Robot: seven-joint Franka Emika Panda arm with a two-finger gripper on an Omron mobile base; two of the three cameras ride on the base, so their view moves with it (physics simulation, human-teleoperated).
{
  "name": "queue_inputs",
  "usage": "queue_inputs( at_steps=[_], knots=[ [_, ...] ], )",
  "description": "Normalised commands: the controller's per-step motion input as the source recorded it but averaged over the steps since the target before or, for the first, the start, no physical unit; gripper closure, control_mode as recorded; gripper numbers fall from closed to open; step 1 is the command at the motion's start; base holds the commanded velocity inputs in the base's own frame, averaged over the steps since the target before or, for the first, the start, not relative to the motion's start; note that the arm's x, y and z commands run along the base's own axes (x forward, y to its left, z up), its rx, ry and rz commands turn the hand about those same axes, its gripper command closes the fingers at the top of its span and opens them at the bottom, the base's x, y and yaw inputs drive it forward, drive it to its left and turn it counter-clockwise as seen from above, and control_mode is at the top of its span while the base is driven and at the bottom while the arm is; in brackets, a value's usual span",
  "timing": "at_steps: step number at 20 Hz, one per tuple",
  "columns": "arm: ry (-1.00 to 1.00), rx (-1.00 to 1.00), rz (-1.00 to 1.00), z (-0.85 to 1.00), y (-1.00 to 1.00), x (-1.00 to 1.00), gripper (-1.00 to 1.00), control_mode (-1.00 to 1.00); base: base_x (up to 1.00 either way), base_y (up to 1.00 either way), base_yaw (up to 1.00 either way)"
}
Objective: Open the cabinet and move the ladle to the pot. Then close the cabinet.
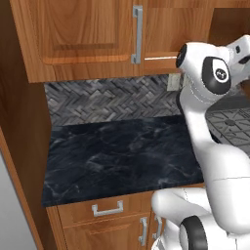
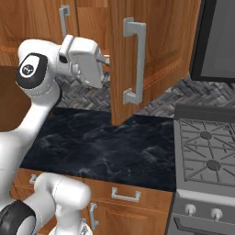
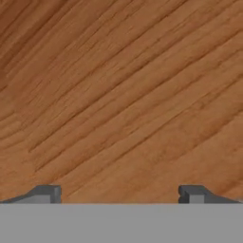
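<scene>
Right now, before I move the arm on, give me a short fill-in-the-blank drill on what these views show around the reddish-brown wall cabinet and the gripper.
1. In the right base view, the right-hand door of the reddish-brown wooden wall cabinet stands ____.
2. The two-finger gripper faces bare wood grain with its jaws ____.
3. The long vertical silver bar handle is mounted on the swung-out ____.
4. The grey stove stands at the right end of the dark marbled ____.

Missing words: open; open; door; counter

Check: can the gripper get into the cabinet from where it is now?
Probably yes. The cabinet's right door is swung open, and the gripper, jaws open and empty, sits at the opening beside it. The hand view faces bare wood, so the contents can't be seen.
</scene>
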Motion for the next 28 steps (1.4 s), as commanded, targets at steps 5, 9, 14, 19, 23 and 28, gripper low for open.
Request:
queue_inputs(
  at_steps=[5,9,14,19,23,28],
  knots=[
    [0.0,0.0,-0.08,-0.06,-0.59,-0.15,-1.0,-1.0,0.0,0.0,0.0],
    [0.0,0.0,-0.02,-0.24,-0.48,0.0,-1.0,-1.0,0.0,0.0,0.0],
    [0.0,0.0,0.0,-0.45,-0.53,0.04,-1.0,-1.0,0.0,0.0,0.0],
    [-0.01,0.0,0.0,-0.47,-0.53,0.09,-1.0,-1.0,0.0,0.0,0.0],
    [-0.05,0.0,0.0,-0.31,-0.4,0.15,-1.0,-1.0,0.0,0.0,0.0],
    [-0.08,0.0,0.0,-0.06,-0.06,0.03,-1.0,-1.0,0.0,0.0,0.0]
  ],
)
